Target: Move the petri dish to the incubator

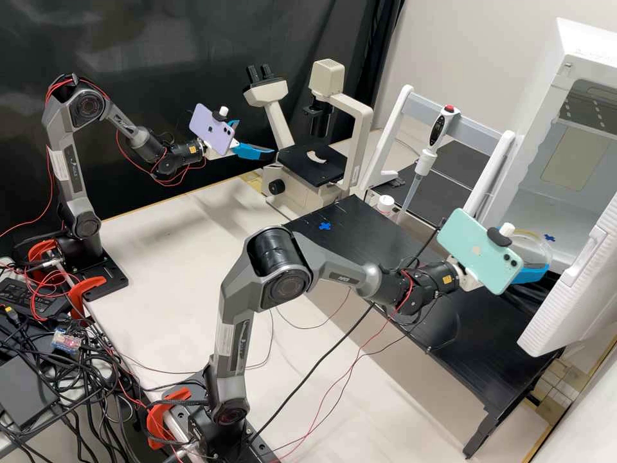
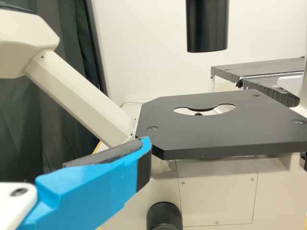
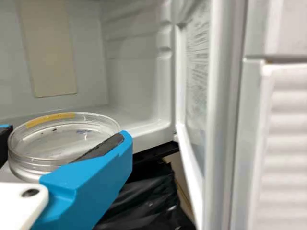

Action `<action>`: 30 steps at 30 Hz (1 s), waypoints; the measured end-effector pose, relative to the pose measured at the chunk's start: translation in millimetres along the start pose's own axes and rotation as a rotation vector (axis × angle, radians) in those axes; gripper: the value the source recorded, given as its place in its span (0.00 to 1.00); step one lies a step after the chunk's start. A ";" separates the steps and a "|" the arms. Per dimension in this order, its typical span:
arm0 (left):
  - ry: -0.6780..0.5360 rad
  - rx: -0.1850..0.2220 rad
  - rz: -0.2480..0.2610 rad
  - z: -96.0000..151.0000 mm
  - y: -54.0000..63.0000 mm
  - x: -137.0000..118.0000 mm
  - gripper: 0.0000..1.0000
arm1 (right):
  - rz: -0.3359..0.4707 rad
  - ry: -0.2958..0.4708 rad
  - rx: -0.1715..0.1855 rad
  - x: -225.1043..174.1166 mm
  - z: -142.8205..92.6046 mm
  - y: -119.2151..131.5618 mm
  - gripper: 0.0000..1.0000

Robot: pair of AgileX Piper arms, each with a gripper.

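Placing the clear, round petri dish (image 3: 62, 139) inside the white, open-doored incubator (image 1: 581, 40) seems the current step: the blue-fingered right gripper (image 3: 63, 146) grips it at the mouth. Next, ease inward, lower, release. The blue-fingered left gripper (image 1: 257, 137) gapes.

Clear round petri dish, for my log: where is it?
In the right wrist view, the dish is in the right arm's blue pincer, before the open white incubator.

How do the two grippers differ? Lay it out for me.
The right gripper holds the petri dish; the left gripper holds nothing, its fingers apart. The right gripper is at the open incubator, the left gripper beside the microscope. Both have bright blue fingers with dark pads.
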 end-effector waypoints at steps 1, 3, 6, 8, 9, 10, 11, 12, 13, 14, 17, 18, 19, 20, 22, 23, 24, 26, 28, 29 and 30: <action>0.000 0.000 0.000 0.0 0.0 0.0 1.00 | 0.002 -0.003 -0.002 8.0 -1.1 2.4 0.00; 0.000 0.000 0.000 0.0 0.0 0.0 1.00 | 0.003 -0.009 -0.005 19.3 -4.1 6.1 0.00; 0.000 0.000 0.000 0.0 0.0 0.0 1.00 | -0.002 -0.022 -0.009 38.2 -6.6 8.5 0.00; 0.000 0.000 0.000 0.0 0.0 0.0 1.00 | -0.007 -0.024 -0.004 50.2 -10.5 9.0 0.00; 0.000 0.000 0.000 0.0 0.0 0.0 1.00 | -0.013 -0.029 0.004 54.6 -12.2 8.4 0.00; 0.000 0.000 0.000 0.0 0.0 0.0 1.00 | -0.018 -0.026 0.014 61.1 -16.1 7.2 0.00; 0.000 0.000 0.000 0.0 0.0 0.0 1.00 | -0.022 -0.026 0.020 64.3 -17.4 6.5 0.00; 0.000 0.000 0.000 0.0 0.0 0.0 1.00 | -0.028 -0.023 0.027 69.5 -21.6 6.8 0.00; 0.000 0.000 0.000 0.0 0.0 0.0 1.00 | -0.039 -0.023 0.029 73.8 -23.5 3.8 0.00; 0.000 0.000 0.000 0.0 0.0 0.0 1.00 | -0.048 -0.026 0.029 77.3 -25.5 2.2 0.00; 0.000 0.000 0.000 0.0 0.0 0.0 1.00 | -0.074 -0.018 0.028 90.8 -34.5 -6.3 0.00; 0.000 0.000 0.000 0.0 0.0 0.0 1.00 | -0.080 -0.018 0.027 93.1 -35.8 -8.3 0.00; 0.000 0.000 0.000 0.0 0.0 0.0 1.00 | -0.092 -0.018 0.027 97.2 -38.1 -12.4 0.00; 0.000 0.000 0.000 0.0 0.0 0.0 1.00 | -0.105 -0.021 0.024 100.9 -39.3 -17.5 0.00; 0.000 0.000 0.000 0.0 0.0 0.0 1.00 | -0.121 -0.033 0.019 104.9 -39.9 -22.8 0.00; 0.000 0.000 0.000 0.0 0.0 0.0 1.00 | -0.131 -0.040 0.018 106.9 -39.0 -27.1 0.00; 0.000 0.000 0.000 0.0 0.0 0.0 1.00 | -0.140 -0.045 0.018 108.4 -39.1 -31.3 0.00; 0.000 0.000 0.000 0.0 0.0 0.0 1.00 | -0.155 -0.066 0.017 111.7 -34.5 -37.8 0.00; 0.000 0.000 0.000 0.0 0.0 0.0 1.00 | -0.165 -0.084 0.015 114.0 -30.1 -42.1 0.00; 0.000 0.000 0.000 0.0 0.0 0.0 1.00 | -0.171 -0.092 -0.001 115.6 -27.0 -44.6 0.00; 0.000 0.000 0.000 0.0 0.0 0.0 1.00 | -0.173 -0.090 -0.015 116.4 -26.0 -46.0 0.00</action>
